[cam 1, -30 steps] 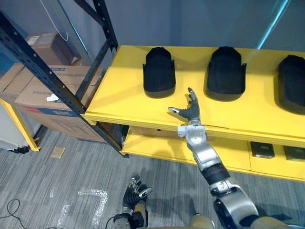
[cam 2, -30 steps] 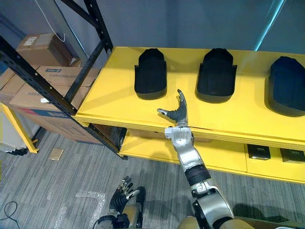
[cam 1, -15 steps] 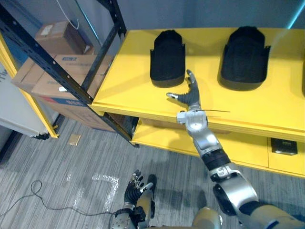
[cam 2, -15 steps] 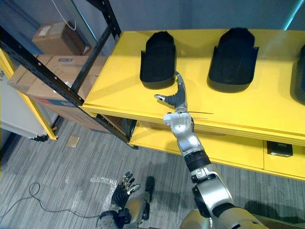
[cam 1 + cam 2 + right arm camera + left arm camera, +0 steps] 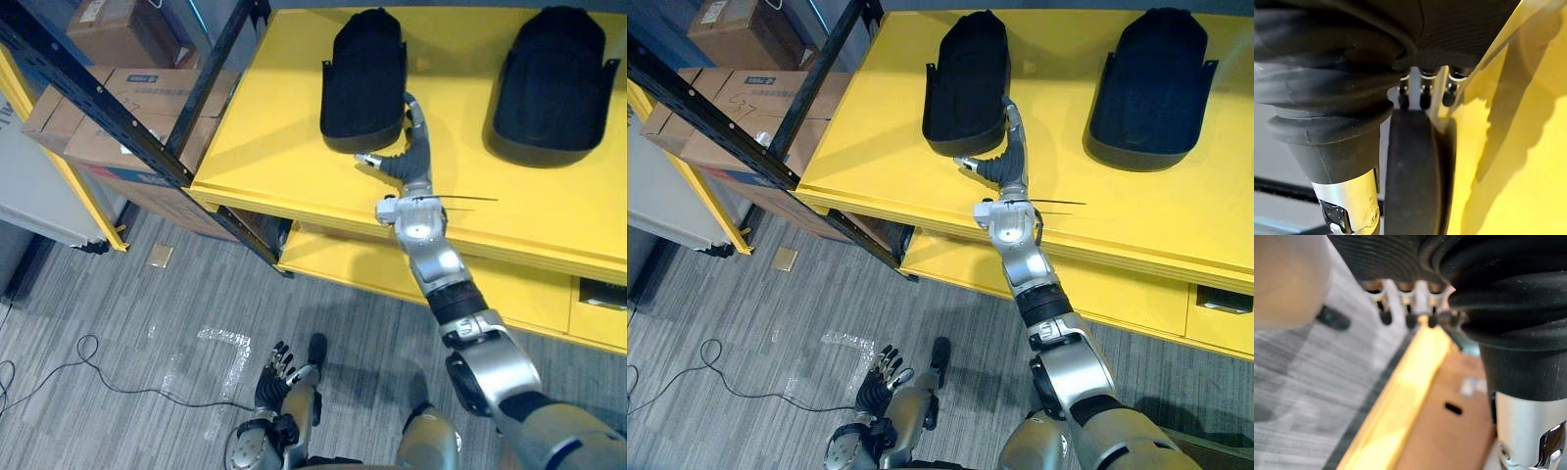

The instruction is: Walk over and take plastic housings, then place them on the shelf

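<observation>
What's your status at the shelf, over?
Right hand open, fingers straight alongside left housing on yellow shelf, no grip. Left hand open, hanging low over floor. Second housing sits apart; nothing blocking.

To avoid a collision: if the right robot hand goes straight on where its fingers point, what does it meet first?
Probably the left black plastic housing on the yellow shelf: the straight fingers of the right robot hand lie close beside that housing's right wall. Depth is unclear; it may only graze it.
</observation>
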